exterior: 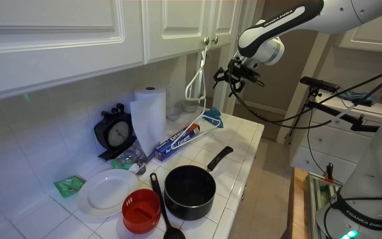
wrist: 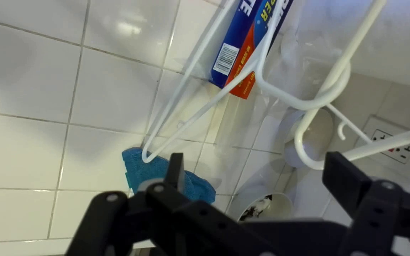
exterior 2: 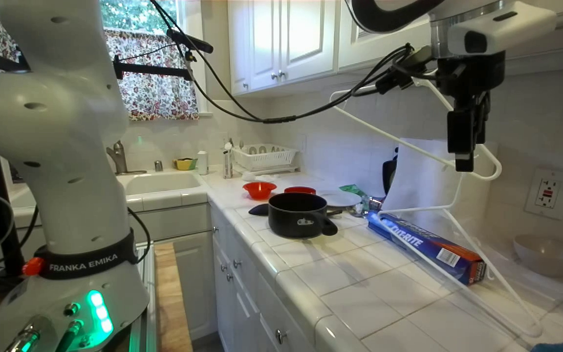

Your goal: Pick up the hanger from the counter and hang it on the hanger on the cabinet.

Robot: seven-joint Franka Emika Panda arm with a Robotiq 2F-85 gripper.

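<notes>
Looks basically done to me: the lower hanger (wrist: 222, 93) is hooked over the bottom bar of the upper hanger (wrist: 390, 143). In an exterior view you can see the knob (exterior: 206, 40) on the cabinet (exterior: 184, 16) that the top one hangs off, plus a gap between both hangers and the pincer (wrist: 253, 161), which is spread wide with nothing in it. So I'd guess only backing away is left.

What'd worry me tho: in the wrist view one side of the pincer lines up with the upper hanger's corner. If the arm swings in instead of straight out, it could clip that corner, get the whole chain rocking and pop the top hook off the knob. Same with the cable (exterior 2: 279, 119), which crosses the upper hanger in an exterior view; can't tell how close it really is, but a snag could drag the lot along.

Also the lower hook sits near one end of the bar, so the load's lopsided. A hard bump might unhook it and drop it on the box (exterior 2: 428, 243) or the worktop (wrist: 101, 96).
</notes>
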